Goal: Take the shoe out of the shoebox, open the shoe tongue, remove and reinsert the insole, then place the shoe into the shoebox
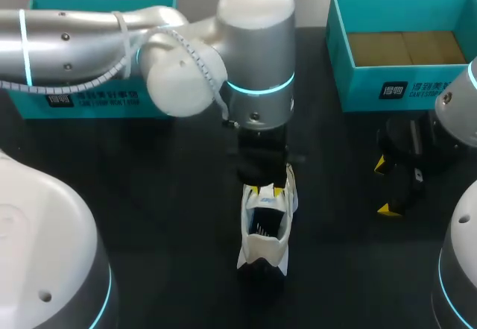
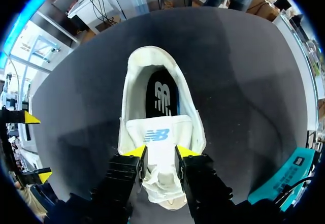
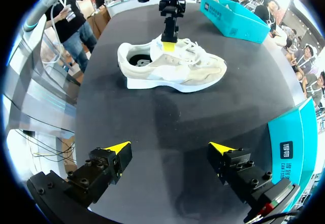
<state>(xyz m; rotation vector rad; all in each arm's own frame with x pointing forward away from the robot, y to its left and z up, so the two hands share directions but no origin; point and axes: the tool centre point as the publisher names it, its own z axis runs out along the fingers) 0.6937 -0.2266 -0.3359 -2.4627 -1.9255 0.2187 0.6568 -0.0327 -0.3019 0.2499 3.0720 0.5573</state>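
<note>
Two teal shoeboxes, one shoe, two claws. Left shoebox [image 1: 74,98] far left. White shoe [image 1: 264,251] at middle of surface [image 1: 149,195], tongue [image 2: 160,137] pinched by left claw [image 2: 161,152]. Right shoebox [image 1: 395,86] far right. Right claw [image 1: 384,187] just nearer – spread wide, empty, well apart from shoe.

Shoe [image 3: 172,66]: off-wht w/ beige side panels, wht sole. Tongue [image 2: 161,137]: wht, blue logo. Insole [image 2: 161,98]: blk w/ wht logo. Tabletop [image 1: 149,195]: matte blk. Left shoebox [image 1: 89,101] & right shoebox [image 1: 402,83]: teal w/ blk print; right one brown inside. Left pincer [image 2: 158,153] & right pincer [image 3: 170,148]: blk, bright yellow tips. Left arm [image 1: 253,38]: silver-grey & wht, cyan light rings.
</note>
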